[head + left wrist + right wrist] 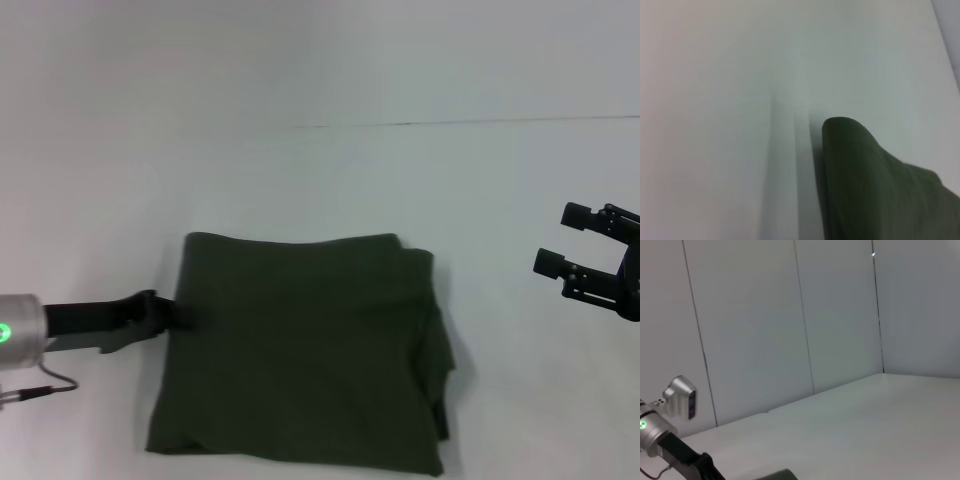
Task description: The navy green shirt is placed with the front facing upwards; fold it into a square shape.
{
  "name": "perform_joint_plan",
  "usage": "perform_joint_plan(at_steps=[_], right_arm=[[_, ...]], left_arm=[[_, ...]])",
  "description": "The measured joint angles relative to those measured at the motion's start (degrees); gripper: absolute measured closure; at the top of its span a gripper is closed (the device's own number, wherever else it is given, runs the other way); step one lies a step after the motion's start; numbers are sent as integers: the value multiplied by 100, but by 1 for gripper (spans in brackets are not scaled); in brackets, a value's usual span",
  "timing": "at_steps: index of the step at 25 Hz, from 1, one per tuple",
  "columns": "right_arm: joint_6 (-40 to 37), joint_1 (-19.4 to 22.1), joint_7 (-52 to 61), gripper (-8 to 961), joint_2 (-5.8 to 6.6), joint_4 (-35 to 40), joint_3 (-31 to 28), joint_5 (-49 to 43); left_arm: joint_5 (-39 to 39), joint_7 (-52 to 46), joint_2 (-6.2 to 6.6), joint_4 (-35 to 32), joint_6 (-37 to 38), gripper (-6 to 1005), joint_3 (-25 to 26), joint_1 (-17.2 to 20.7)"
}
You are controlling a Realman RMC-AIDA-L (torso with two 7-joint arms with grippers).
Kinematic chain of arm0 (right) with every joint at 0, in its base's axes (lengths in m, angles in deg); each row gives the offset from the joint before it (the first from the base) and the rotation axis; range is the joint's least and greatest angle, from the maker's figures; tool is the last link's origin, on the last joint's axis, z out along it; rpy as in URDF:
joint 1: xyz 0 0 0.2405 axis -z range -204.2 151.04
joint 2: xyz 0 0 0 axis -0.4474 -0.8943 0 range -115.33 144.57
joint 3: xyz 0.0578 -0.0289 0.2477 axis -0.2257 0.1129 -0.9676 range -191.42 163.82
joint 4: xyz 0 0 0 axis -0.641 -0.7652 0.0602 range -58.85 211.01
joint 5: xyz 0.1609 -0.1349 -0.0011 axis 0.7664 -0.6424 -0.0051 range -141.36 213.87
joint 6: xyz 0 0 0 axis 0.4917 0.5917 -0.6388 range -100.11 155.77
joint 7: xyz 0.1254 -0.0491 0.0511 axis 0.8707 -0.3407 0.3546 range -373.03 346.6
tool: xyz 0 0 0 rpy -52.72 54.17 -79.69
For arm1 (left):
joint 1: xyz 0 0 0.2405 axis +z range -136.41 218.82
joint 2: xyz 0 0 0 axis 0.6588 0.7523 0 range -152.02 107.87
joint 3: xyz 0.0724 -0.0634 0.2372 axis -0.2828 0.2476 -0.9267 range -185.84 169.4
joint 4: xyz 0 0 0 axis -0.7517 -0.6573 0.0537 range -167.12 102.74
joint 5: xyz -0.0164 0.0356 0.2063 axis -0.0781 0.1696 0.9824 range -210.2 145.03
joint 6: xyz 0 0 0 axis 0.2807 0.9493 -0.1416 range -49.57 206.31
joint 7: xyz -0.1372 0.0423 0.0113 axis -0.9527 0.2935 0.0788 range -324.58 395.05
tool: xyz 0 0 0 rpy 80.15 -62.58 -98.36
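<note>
Already squared, the navy green shirt [300, 350] lies folded on the worktop [320, 180]; left gripper [175, 313] touches its edge, grip unclear, right gripper [570, 245] hangs released; probably final tidying, then withdrawing.

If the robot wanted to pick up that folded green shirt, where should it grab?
Probably the left edge of the navy green shirt, coming in low from the left. That edge looks neat and stacked, and the left hand is right there; the right side is bunched.
</note>
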Motion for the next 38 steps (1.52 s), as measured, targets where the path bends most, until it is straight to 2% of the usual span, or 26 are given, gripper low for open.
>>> perform_joint_plan(at_steps=[2,5,11,16,19,24,29,33,38], right_arm=[[8,-15,0,128,-7,-4,0,2],[9,-23,0,128,-8,-7,0,3],[9,-43,0,129,-6,-90,0,4],[9,-46,0,128,-5,-101,11,4],[7,-61,0,129,8,-145,30,3],[-5,-71,8,128,9,-158,23,3],[-35,-118,9,126,3,-290,16,10],[-74,-202,89,124,17,-394,54,12],[-157,-171,54,122,1,-407,581,-63]], left_arm=[[1,113,33,-51,193,940,384,98],[1,177,55,-33,320,939,556,122],[-1,172,37,-22,332,938,572,130],[-62,361,22,-32,341,900,577,148],[-206,568,22,-88,398,723,587,185],[-290,923,35,-420,633,619,595,239],[-641,1779,-40,-1101,754,516,598,399],[-1293,3099,-92,-1397,1216,353,646,513],[-1945,5351,-319,-1432,2074,139,627,801]])
